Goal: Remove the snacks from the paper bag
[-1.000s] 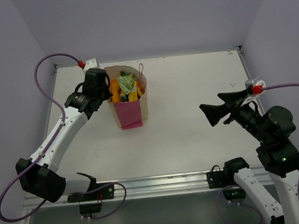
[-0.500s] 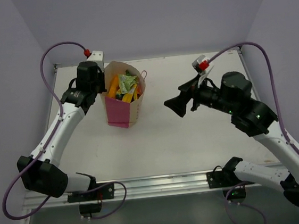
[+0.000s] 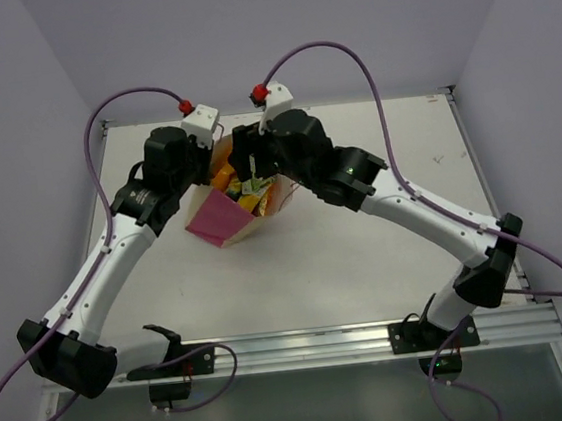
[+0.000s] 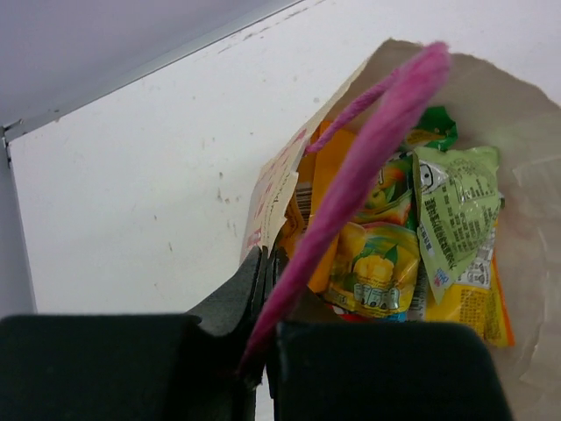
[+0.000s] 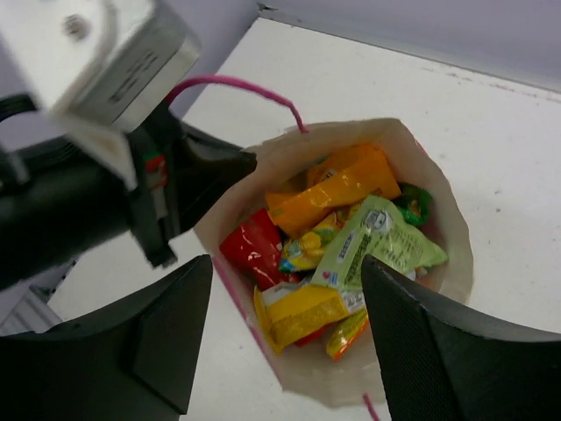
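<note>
Paper bag is matt tan paper with a fuzzy pink cord handle. Snacks are shiny, crinkly plastic film. Bench is matt white and lightly scuffed; jaws look like matt black plastic.

Both arms match: the left arm and right arm wear smooth white shells between chunky black joint housings. A purple cable loops off each wrist into a red plug, next to a pale grey camera block with a screw in its face. The right gripper has broad matte-black fingers. A small green light glows on the right arm.
</note>
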Tool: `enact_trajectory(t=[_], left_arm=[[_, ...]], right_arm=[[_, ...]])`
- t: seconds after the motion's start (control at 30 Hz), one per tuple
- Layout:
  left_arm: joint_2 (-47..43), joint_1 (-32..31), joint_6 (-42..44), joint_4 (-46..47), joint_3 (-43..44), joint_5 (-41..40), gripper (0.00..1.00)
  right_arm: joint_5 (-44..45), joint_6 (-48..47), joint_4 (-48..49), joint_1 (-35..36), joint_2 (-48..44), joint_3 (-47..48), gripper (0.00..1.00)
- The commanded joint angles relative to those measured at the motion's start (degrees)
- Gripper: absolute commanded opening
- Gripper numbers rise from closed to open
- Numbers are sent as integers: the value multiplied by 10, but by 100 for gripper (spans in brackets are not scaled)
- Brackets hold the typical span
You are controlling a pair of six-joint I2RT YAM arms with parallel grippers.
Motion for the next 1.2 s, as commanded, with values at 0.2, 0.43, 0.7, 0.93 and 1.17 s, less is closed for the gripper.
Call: enact_trajectory(t=[0.2,0.43,0.7,0.93,1.17], left_arm=[[-37,-58,-20,123,2,-27,0],[-33,-83,-54,122,-29,-50,0],[-30,-116,-78,122,-44,-74,0],[-29,-126,-101,124,-51,-94,0],[-31,-132,-107,124,-58,-101,0]], right_arm=[[141,170,-66,1,90,26,66],[161,249,-90,2,73,-47,63],[170,283,-74,2,94,-45,61],[198,293,-62,1,85,-33,64],[209,301,-57,1,101,-24,60]])
